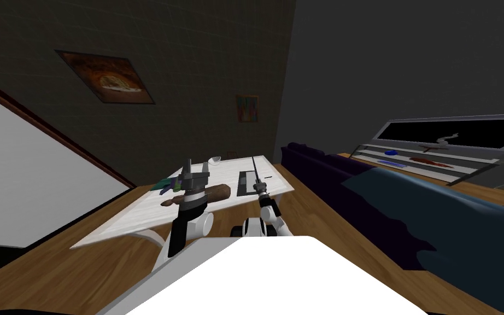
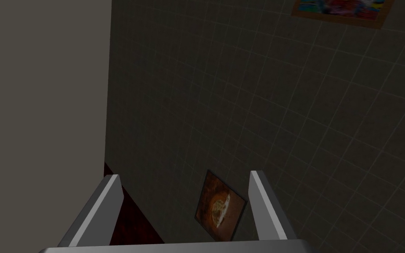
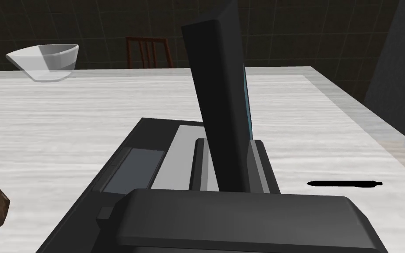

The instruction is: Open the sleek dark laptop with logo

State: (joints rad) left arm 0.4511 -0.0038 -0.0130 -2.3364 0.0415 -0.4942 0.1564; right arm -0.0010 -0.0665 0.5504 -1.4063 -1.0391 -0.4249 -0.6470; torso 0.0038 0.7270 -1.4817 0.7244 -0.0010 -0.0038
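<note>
- The right gripper [image 3: 229,151] is closed on the thin dark lid [image 3: 219,88] of the dark flat laptop [image 1: 245,183]. One finger [image 3: 262,162] lies against each face of the lid's near edge.
- The lid is held steeply raised, close to upright, above the laptop's dark base [image 3: 149,162], where a grey keyboard panel and a darker touchpad can be seen.
- The laptop rests on the right part of the white, wood-grained table [image 3: 87,110], directly ahead of the robot.
- The step in hand is judged to be the lifting of the lid, and it appears well advanced. The lid should be swung on along an arc about the hinge rather than pulled straight, so that the base is not dragged or tipped.
- The grip should be kept light and the wrist turned with the lid, so that the thin panel is not twisted. Release is best made once the lid leans back enough to stand unaided.
- A slim black pen [image 3: 344,184] lies just to the right of the laptop and should be avoided when the arm is withdrawn.
- A brown rounded object [image 1: 221,191] lies to the near left, and a clear glass bowl [image 3: 43,61] stands at the far left edge of the table. Both are well apart from the lid's path.
- The left gripper [image 2: 184,180] is raised above the table's left part with its fingers spread wide and nothing between them.
</note>
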